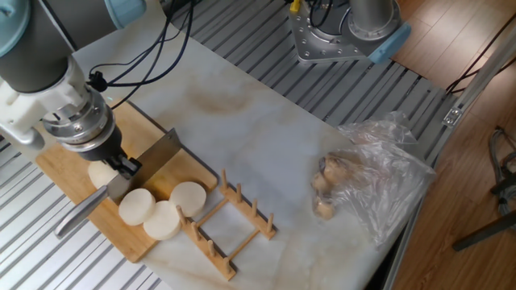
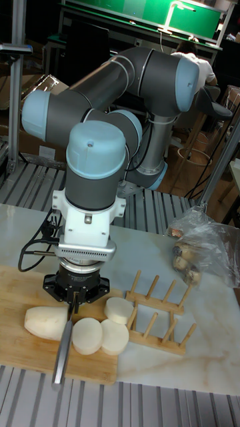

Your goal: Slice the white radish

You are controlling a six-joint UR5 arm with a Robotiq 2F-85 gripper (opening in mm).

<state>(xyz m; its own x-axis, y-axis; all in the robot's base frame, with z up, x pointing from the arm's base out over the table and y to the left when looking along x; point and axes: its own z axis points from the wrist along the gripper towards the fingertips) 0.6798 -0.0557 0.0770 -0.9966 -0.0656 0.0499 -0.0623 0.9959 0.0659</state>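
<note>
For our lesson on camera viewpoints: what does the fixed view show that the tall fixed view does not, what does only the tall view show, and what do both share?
Only the fixed view shows the broad steel knife blade side-on.

Only the tall fixed view shows the full run of the arm's grey and blue joints, the green background board and the whole uncut creamy-white radish stub.

Both show the bamboo cutting board, three round white radish slices, the wooden rack and the clear plastic bag.
</note>
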